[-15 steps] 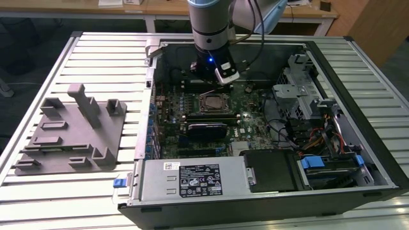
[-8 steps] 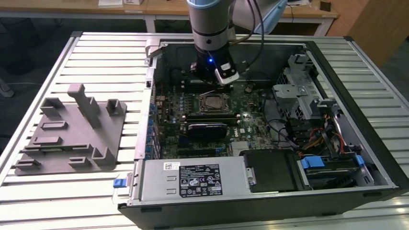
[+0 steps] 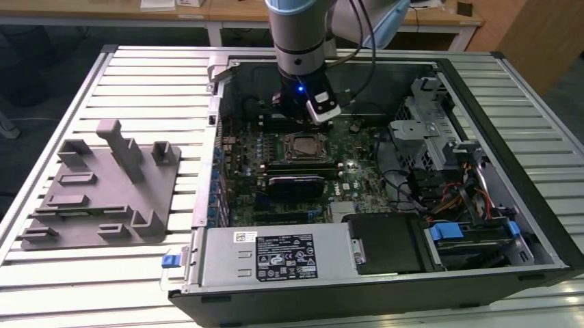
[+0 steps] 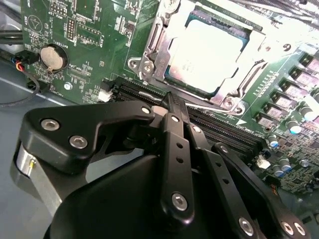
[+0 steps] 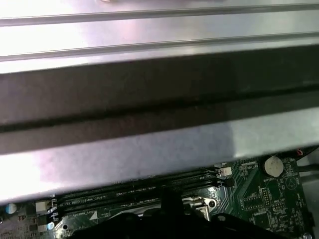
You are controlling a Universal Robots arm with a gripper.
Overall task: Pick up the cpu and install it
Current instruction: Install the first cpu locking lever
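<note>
The cpu [image 4: 207, 52] is a pale silver square chip lying flat inside the metal socket frame [image 4: 149, 59] on the green motherboard [image 4: 94, 30]. In the exterior view the cpu [image 3: 304, 145] sits at the middle of the open computer case. My gripper [image 4: 171, 101] hangs just beside the socket, over the black memory slots [image 4: 134, 89], its black fingers [image 4: 174, 144] shut together with nothing between them. In the exterior view the gripper [image 3: 299, 115] is just behind the socket, low inside the case. In the first wrist view the fingers [image 5: 170, 199] point at the memory slots [image 5: 134, 191].
A grey fixture block [image 3: 100, 198] lies on the slatted table at the exterior view's left. Inside the case [image 3: 548, 225] are a power supply [image 3: 273, 256], a drive cage [image 3: 429, 130] and coloured cables [image 3: 466, 198]. A coin battery [image 4: 52, 57] sits near the slots. The case wall [image 5: 149, 99] stands close by.
</note>
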